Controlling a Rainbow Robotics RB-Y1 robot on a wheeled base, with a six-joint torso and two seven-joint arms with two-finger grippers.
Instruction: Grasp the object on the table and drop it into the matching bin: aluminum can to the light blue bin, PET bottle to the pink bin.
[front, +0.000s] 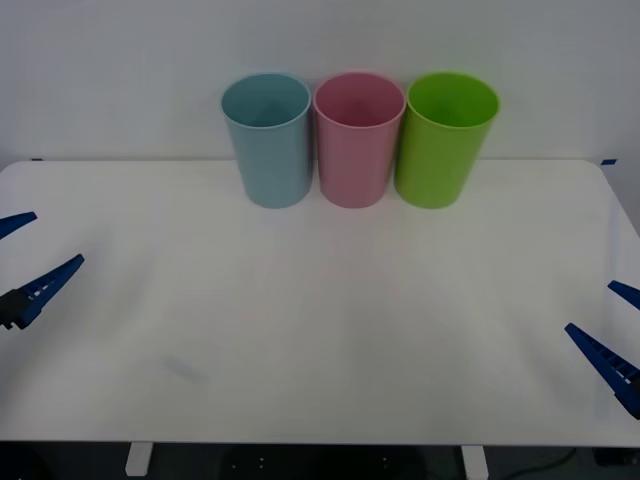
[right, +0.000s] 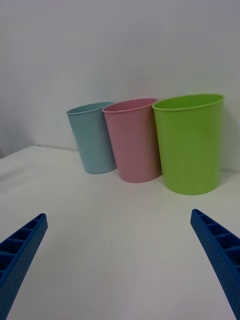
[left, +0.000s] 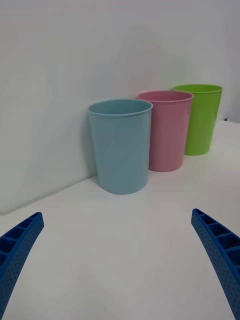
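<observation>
A: Where do the bins stand?

B: Three in a row at the far edge of the table, against the wall. Take the pink bin as the mark: the blue bin is just beside it on the robot's left, the green bin just beside it on the robot's right. All three are upright with open mouths; from the front I cannot tell whether their sides touch.

A: And the can?

B: I cannot find it on the tabletop, and what shows of the bins' insides from the front gives no sign of it either. I cannot tell where it is.

A: The grippers?

B: The left gripper is at the table's left edge, well apart from the pink bin, on the near side of it. Its fingers are spread wide, with nothing between them. The right gripper is at the table's right edge, likewise well apart from the pink bin and nearer the robot. Its fingers are spread too, holding nothing.
</observation>
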